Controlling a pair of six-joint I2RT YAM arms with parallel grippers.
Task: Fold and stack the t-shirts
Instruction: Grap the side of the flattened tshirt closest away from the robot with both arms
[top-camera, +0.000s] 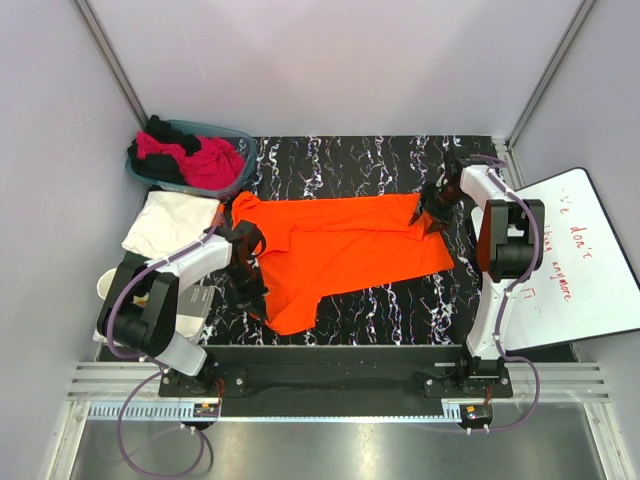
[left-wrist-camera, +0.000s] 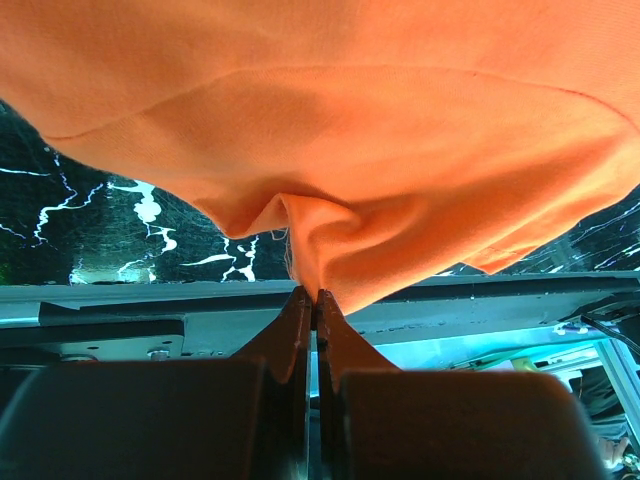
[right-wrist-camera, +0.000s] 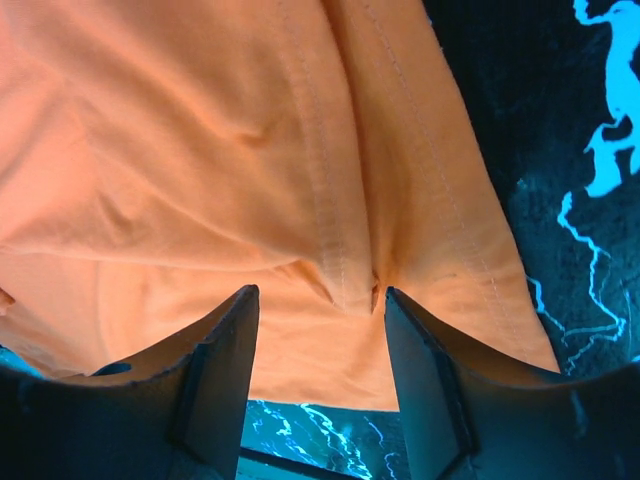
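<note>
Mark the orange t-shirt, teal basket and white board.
orange t-shirt (top-camera: 345, 245), top view, middle of body.
teal basket (top-camera: 228, 131), top view, far rim.
white board (top-camera: 610, 300), top view, bare lower part.

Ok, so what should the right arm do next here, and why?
Probably close the right gripper on the orange t-shirt. Its jaws stand open astride a bunched fold of the hem, not yet pinching it, while the left gripper is shut on cloth at the shirt's other end.
</note>
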